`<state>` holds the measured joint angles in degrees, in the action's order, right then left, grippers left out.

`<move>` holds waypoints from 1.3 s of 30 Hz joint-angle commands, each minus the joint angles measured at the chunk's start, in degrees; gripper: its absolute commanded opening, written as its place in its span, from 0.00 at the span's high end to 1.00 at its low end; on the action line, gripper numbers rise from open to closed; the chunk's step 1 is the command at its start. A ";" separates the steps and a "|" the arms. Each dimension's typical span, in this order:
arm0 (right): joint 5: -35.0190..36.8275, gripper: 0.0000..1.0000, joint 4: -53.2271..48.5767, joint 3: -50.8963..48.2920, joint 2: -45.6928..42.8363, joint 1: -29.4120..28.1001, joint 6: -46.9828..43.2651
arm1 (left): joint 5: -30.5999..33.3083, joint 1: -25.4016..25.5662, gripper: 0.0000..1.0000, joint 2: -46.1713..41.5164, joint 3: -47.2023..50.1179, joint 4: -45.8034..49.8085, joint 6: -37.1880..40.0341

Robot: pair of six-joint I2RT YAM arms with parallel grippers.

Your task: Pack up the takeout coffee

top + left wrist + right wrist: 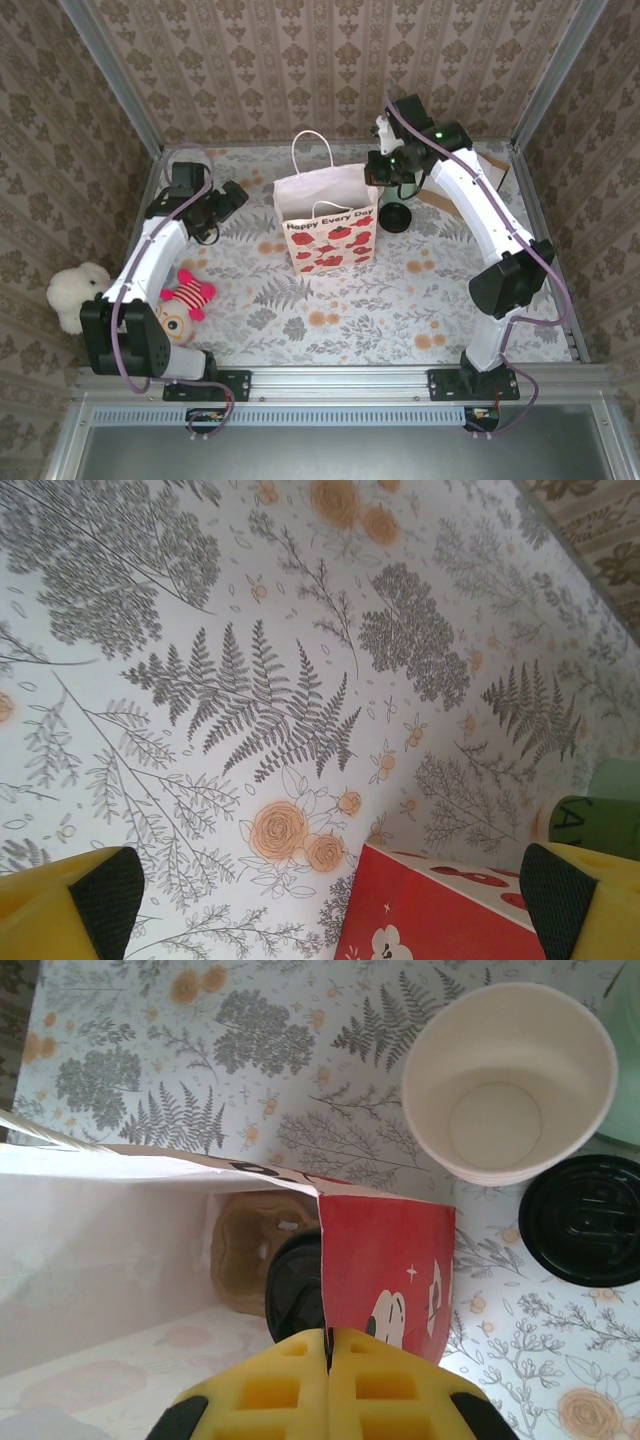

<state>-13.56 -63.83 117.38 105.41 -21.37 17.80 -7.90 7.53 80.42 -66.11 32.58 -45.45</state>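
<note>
The white paper bag (330, 240) with red poppies stands upright mid-table. My right gripper (378, 178) is at its top right corner. In the right wrist view that gripper (328, 1345) is shut on the rim of the bag (390, 1260), holding the mouth open. Inside, the black lid of the takeout coffee (293, 1285) shows next to a brown cardboard carrier (245, 1250); the cup's wall is hidden. My left gripper (240, 195) hovers left of the bag, open and holding nothing. Its wrist view shows the gripper (332, 895) near the bag's red corner (440, 910).
Right of the bag stand a stack of cream cups (508, 1080), a loose black lid (585, 1218) (393, 216) and a mint-green cup (628, 1080). A green cup (600, 815) shows past the right finger. Two plush toys (185, 295) (75, 295) lie near the left arm's base.
</note>
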 commanded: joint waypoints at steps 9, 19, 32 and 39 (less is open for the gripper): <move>3.94 0.92 -1.93 -5.86 -5.28 0.18 4.58 | -4.51 7.38 0.00 11.21 -4.17 -3.09 -1.82; 4.11 0.56 4.71 -6.35 -10.50 1.18 6.00 | -8.67 8.46 0.00 18.18 -10.15 -5.09 -1.55; 11.83 0.00 31.22 -20.92 -17.19 8.24 4.68 | -3.11 4.40 0.00 8.14 -2.96 -8.66 -0.58; 7.47 0.00 36.51 -22.19 -11.37 13.85 -4.09 | -0.14 2.24 0.00 2.17 1.69 -12.82 -0.32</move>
<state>-5.13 -30.68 94.61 90.72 -8.58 19.42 -10.20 10.28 84.71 -66.57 22.63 -46.52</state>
